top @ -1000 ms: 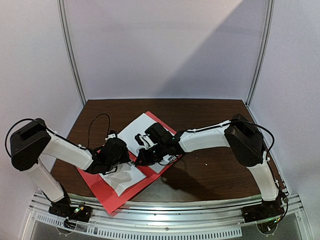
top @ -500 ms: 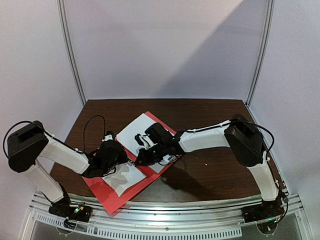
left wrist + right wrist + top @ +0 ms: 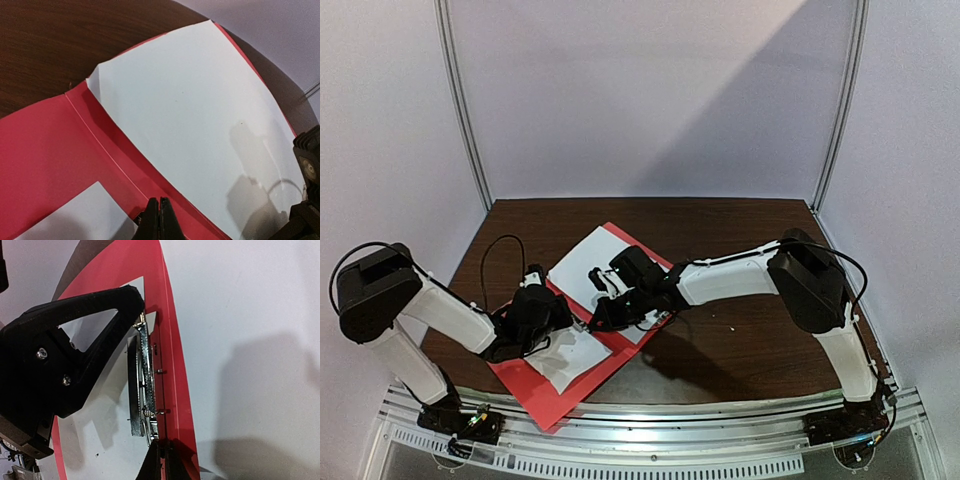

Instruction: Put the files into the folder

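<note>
Dark brown wooden table: all task items are carried on its left half.

Thin red rectangular folder: it is laid open and flat, set diagonally, with one corner towards the near edge of the table and the opposite corner towards the back. The central fold is seen as a straight crease between the two halves.

Large plain white paper sheet: it is laid on the far half of the folder. A narrow red margin is left showing along its edges. In the left wrist view one corner near the fold is seen slightly lifted.

Small plain white paper sheet: it is laid on the near half of the folder, apart from the large sheet, with the fold between them.

Left gripper: it is held low over the fold region, just beside a corner of the small sheet. Its fingers are pressed together and nothing is seen between them.

Right gripper: it is positioned at the fold from the opposite side, close to the left gripper. Its fingers are drawn in to a narrow slit over the red crease. Whether any folder material is pinched cannot be told.

Small metal clip fastener: it is seen running along the fold, just ahead of the right fingertips and beside the black body of the left gripper.
</note>
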